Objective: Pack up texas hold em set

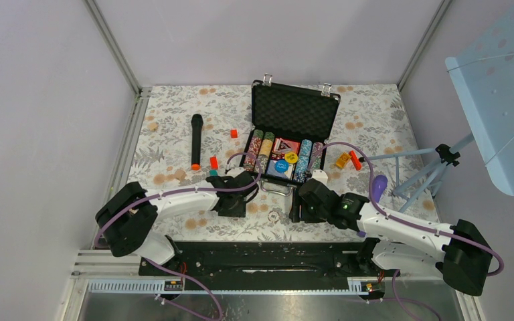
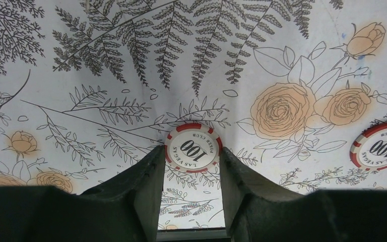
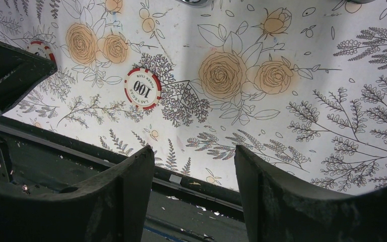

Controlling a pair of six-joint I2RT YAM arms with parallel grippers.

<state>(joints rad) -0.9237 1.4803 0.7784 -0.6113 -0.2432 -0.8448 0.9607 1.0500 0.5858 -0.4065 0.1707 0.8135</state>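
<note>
The black case [image 1: 294,110] stands open at the back of the table, its tray holding rows of striped chips [image 1: 261,150], card decks [image 1: 285,146] and a yellow button [image 1: 290,158]. A red-and-white "100" poker chip [image 2: 192,147] lies flat on the floral cloth, and my left gripper [image 2: 192,149] is shut on it, one fingertip against each edge. A second "100" chip [image 2: 380,146] lies to its right, also seen as the chip [image 3: 142,88] in the right wrist view. My right gripper [image 3: 194,148] hangs open and empty over the table's near edge.
A black microphone [image 1: 196,140] with an orange end lies at the left, with small red blocks [image 1: 213,162] near it. Yellow and red pieces [image 1: 343,160] sit right of the case. A tripod stand [image 1: 435,167] rises at the right. A dark rail [image 3: 80,151] borders the near edge.
</note>
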